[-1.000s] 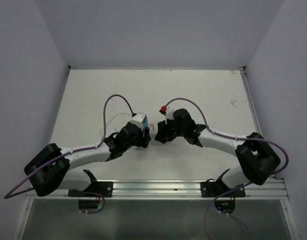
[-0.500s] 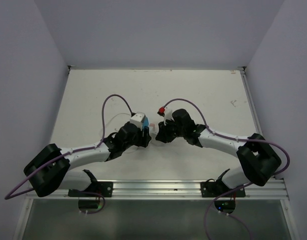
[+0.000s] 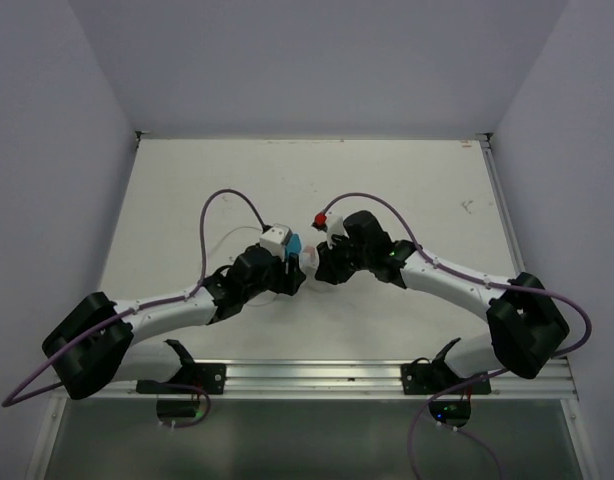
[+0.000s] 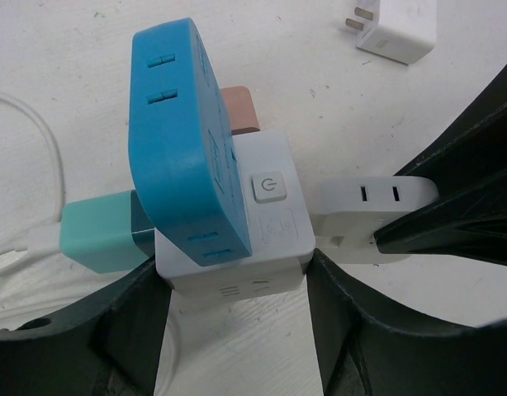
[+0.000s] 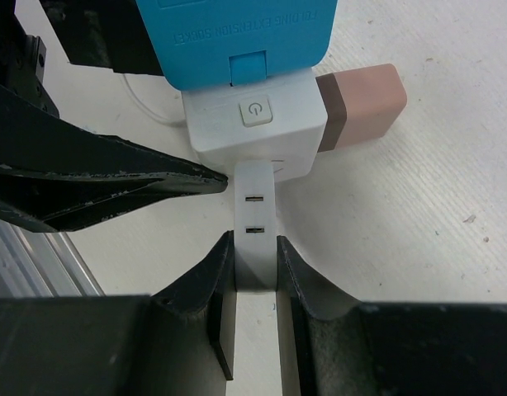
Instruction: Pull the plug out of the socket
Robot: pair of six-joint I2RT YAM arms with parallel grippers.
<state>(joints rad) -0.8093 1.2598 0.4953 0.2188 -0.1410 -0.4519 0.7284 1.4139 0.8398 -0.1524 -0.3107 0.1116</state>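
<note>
Socket (image 4: 270, 214): a white cube with a power button on its upper face. It sits on the table (image 3: 387, 180) near the middle, between the two arms.

Left gripper (image 4: 233, 289) is clamped on the socket, one finger against each side of its lower body. Judged purpose: to anchor the block so that it does not slide when a plug is pulled.

Right gripper (image 5: 255, 256) is clenched on the flat white plug (image 5: 255, 223), which juts from the socket face that looks toward it. The fingers pinch its two broad sides, lined up with the direction of pull. The plug looks fully seated, so extraction is not yet done.

Count:
- Sockets: one.
- Plugs seated in it: four.
  - the gripped white plug
  - a large blue plug (image 4: 183, 140) on top
  - a teal plug (image 4: 101, 235) on one side
  - a brown plug (image 5: 365, 99) on another side
- Plugs lying free: one. A loose white plug (image 4: 398, 29) lies on the table well apart, prongs showing.
- Grippers: two, both engaged.

A thin white cable (image 4: 47, 157) lies on the table by the teal plug; whether the two join cannot be told.
</note>
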